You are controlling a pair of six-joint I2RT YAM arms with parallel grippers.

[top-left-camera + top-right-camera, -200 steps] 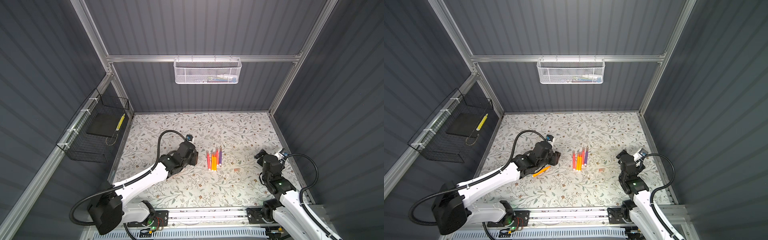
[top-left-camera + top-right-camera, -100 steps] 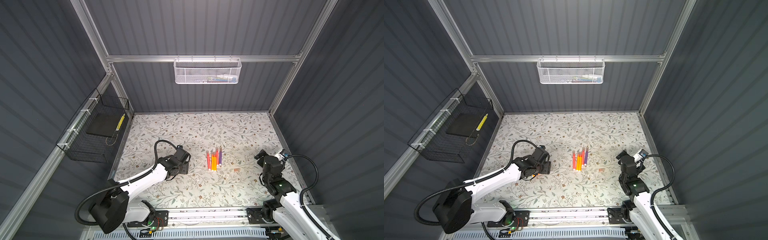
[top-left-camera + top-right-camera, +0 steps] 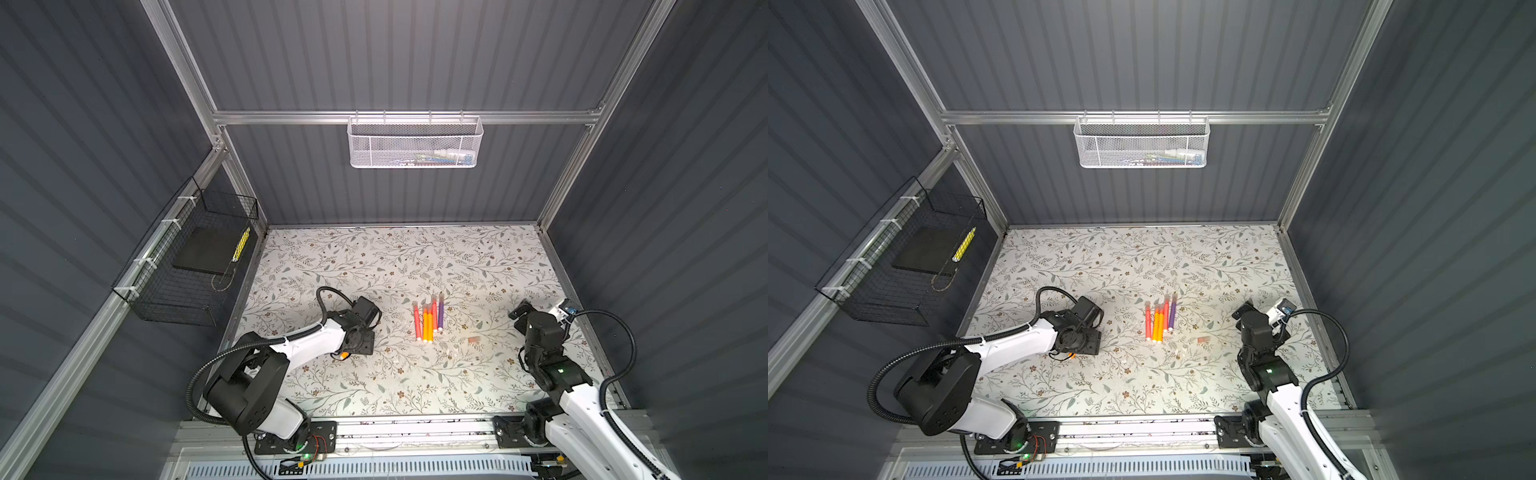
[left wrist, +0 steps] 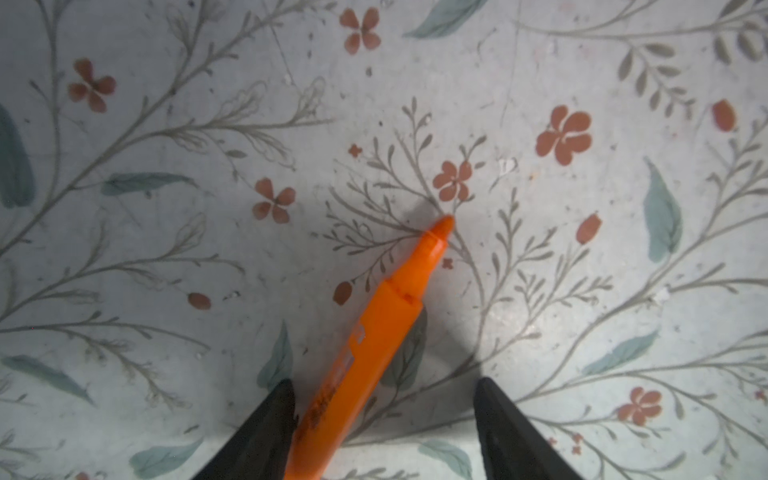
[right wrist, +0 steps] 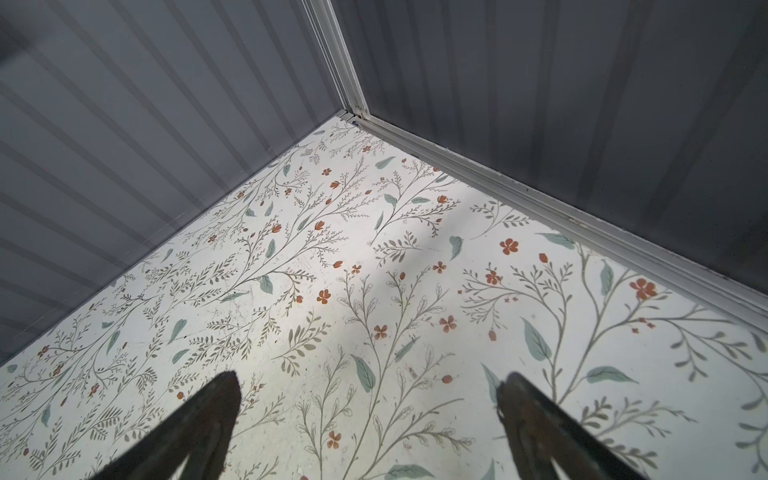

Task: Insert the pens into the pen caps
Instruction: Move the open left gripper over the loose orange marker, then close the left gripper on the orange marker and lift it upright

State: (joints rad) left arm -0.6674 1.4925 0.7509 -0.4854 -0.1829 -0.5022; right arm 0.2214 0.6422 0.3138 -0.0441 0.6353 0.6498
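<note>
Grip is not yet closed on the orange pen [image 4: 374, 345], laid on the table [image 4: 166, 249] between the parted jaws of the left gripper [image 4: 382, 382], barrel slanted against one finger [image 4: 266, 432], nib pointed away; the right gripper [image 5: 372, 376] is held wide and empty.

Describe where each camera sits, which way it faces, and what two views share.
Top views: high above the front, looking down on the table, pens, left arm and right arm.
Left wrist: on the left arm, facing down, close to the table; left gripper open, an orange pen against one finger.
Right wrist: on the right arm, facing aslant toward the table's far right corner; right gripper open, empty.
Shared: the orange pen also peeks from under the left gripper in both top views.
</note>
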